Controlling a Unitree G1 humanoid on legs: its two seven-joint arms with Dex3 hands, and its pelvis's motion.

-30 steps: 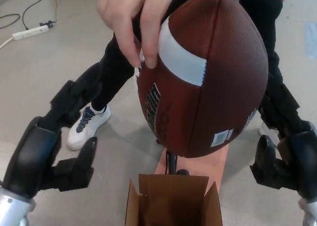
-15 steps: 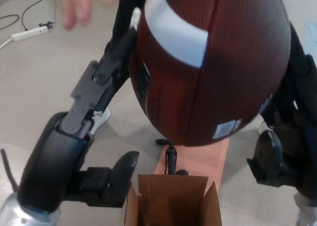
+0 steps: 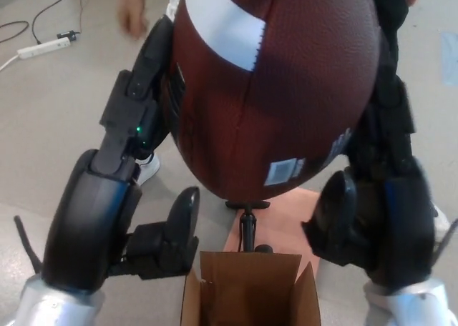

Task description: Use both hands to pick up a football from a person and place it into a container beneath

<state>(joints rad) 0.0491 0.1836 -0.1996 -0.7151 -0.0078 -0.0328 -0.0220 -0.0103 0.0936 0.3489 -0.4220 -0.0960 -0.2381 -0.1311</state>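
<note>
A large brown football (image 3: 286, 90) with a white stripe fills the middle of the head view, its lower tip hanging above an open cardboard box (image 3: 215, 294). My left hand (image 3: 147, 119) lies flat against the ball's left side, with the thumb (image 3: 182, 211) lower down. Against its right side presses my right hand (image 3: 372, 197). The ball is held between the two hands. A person's blurred hand (image 3: 132, 11) is off the ball at the upper left. The ball's far side and top are out of view.
A pale pink board (image 3: 304, 211) and a small black stand (image 3: 248, 226) lie just behind the box. The person's black-clad legs and a white shoe (image 3: 148, 169) are behind the ball. A power strip (image 3: 44, 47) and cables lie on the floor at far left.
Both my hands have risen from beside the box and moved in against the football's sides. The person's hand has let go of the ball and drawn away to the upper left.
</note>
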